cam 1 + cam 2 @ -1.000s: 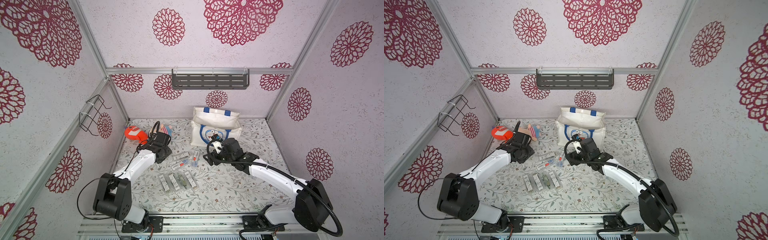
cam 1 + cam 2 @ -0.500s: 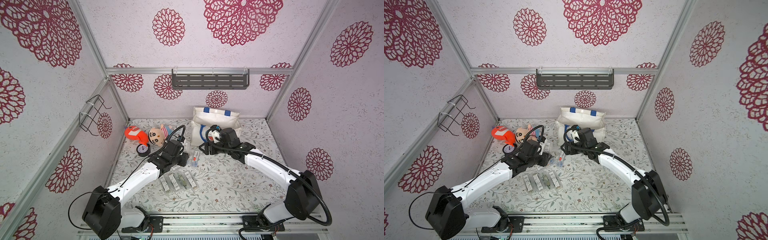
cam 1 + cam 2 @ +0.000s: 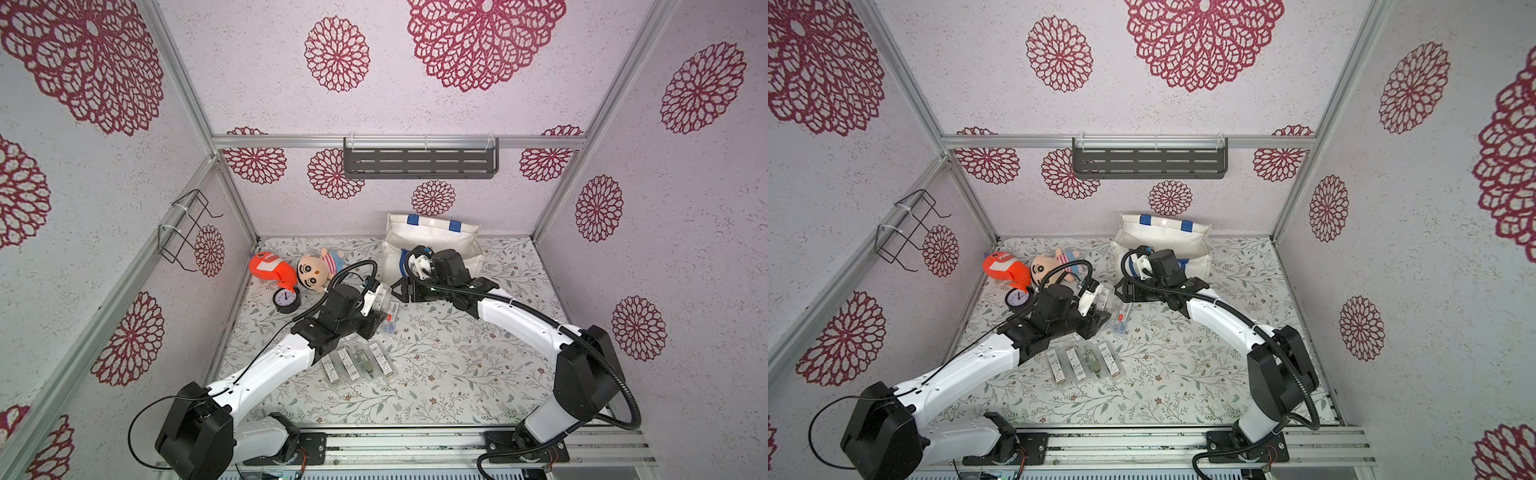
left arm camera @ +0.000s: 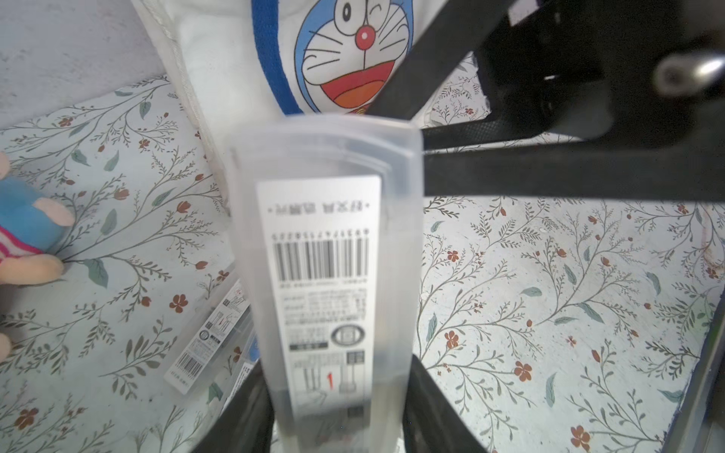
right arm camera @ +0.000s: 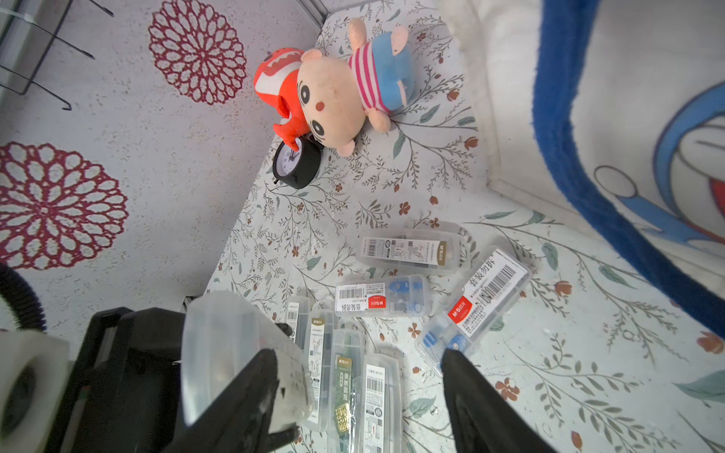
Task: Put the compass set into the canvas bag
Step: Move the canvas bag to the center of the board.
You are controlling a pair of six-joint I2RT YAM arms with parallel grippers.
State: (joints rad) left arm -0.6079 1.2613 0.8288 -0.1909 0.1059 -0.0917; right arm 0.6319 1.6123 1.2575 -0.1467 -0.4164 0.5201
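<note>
My left gripper (image 4: 337,392) is shut on a compass set (image 4: 325,274), a clear plastic case with a barcode label, held off the table and pointing at the canvas bag (image 4: 219,59). In both top views this case (image 3: 380,296) (image 3: 1102,297) hangs just left of the bag (image 3: 432,237) (image 3: 1163,237). My right gripper (image 5: 359,355) (image 3: 405,291) is open in front of the bag (image 5: 647,78). One of its fingers (image 5: 251,392) lies against the held case's far end (image 5: 235,353). Nothing sits between the right fingers.
Several more clear cases lie in a row (image 3: 357,363) (image 5: 353,384), with three others (image 5: 382,300) (image 5: 478,302) (image 5: 408,249) nearer the bag. A plush doll (image 3: 316,272), an orange plush (image 3: 268,268) and a black alarm clock (image 3: 286,299) sit at the back left.
My left arm has swung from beside the plush toys towards the bag with the case in its grip. The right gripper has moved back towards the bag and its jaws have narrowed somewhat.
</note>
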